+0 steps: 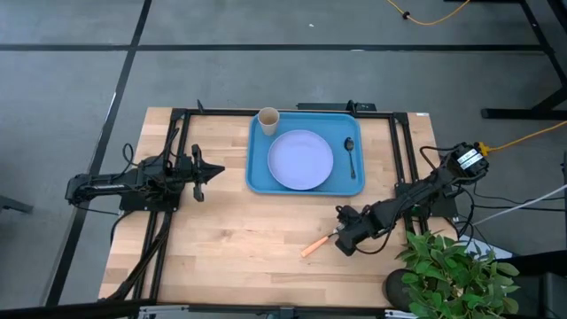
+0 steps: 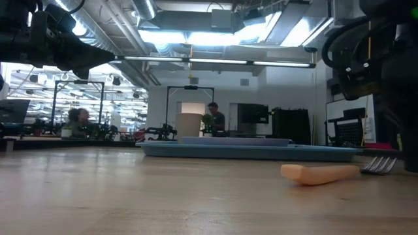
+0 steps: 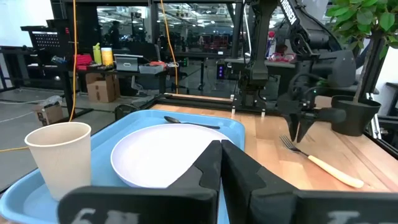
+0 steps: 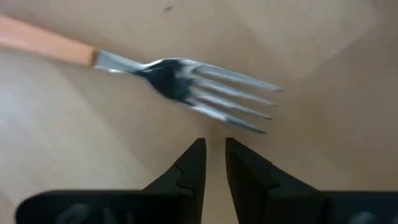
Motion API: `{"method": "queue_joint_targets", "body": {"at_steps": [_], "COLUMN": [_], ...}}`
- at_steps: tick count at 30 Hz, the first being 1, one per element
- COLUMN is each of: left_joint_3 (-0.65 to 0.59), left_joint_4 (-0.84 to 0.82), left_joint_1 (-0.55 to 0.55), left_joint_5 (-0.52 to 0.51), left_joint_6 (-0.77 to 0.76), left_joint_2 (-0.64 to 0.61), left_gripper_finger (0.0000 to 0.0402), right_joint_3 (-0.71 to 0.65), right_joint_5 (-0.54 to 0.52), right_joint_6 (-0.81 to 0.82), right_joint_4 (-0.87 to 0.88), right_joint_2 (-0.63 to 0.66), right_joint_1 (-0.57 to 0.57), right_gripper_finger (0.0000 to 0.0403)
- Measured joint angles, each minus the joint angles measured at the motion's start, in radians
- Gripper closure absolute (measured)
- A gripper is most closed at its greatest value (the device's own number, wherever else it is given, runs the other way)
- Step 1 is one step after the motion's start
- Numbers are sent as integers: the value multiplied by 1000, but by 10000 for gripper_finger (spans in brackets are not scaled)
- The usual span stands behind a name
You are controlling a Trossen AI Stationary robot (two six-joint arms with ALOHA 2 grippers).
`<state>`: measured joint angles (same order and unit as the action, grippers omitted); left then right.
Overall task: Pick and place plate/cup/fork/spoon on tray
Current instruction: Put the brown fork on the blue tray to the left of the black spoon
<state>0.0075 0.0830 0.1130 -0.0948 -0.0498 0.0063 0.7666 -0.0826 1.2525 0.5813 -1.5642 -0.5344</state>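
The blue tray (image 1: 255,177) lies at the table's far middle. On it rest the lavender plate (image 1: 300,159), the tan cup (image 1: 267,119) standing at its far left corner, and the dark spoon (image 1: 351,155) along its right side. The orange-handled fork (image 1: 315,245) lies flat on the bare wood near the right front; its tines show in the right wrist view (image 4: 211,87). My right gripper (image 1: 342,237) points down just beside the fork's head, its fingers (image 4: 215,146) shut to a narrow slit and empty. My left gripper (image 1: 220,171) waits shut, left of the tray.
A potted plant (image 1: 452,275) stands at the table's right front corner, close in front of my right arm. Bare wood lies between the fork and the tray's near rim (image 1: 306,191). People sit in the room beyond the table in the low view.
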Motion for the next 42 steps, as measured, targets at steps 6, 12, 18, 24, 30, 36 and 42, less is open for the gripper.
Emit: {"method": "queue_joint_targets", "body": {"at_steps": [6,12,18,24,30,36,42], "left_joint_3": [0,0,0,0,0,0,0], "left_joint_4": [0,0,0,0,0,0,0], "left_joint_1": [0,0,0,0,0,0,0], "left_joint_5": [0,0,0,0,0,0,0], "left_joint_6": [0,0,0,0,0,0,0], "left_joint_2": [0,0,0,0,0,0,0], "left_gripper_finger": [384,375,374,382,391,399,398], "right_joint_3": [0,0,0,47,105,95,142], "right_joint_5": [-85,-191,-234,-359,-384,-175,-90], "right_joint_6": [-19,-81,-105,-84,-246,-395,-442], "right_joint_4": [43,-21,-65,-76,-246,-440,-486], "right_joint_2": [0,0,0,0,1,-89,-212], "right_joint_1": [42,125,167,165,160,157,128], "right_gripper_finger": [338,338,338,338,338,338,338]}}
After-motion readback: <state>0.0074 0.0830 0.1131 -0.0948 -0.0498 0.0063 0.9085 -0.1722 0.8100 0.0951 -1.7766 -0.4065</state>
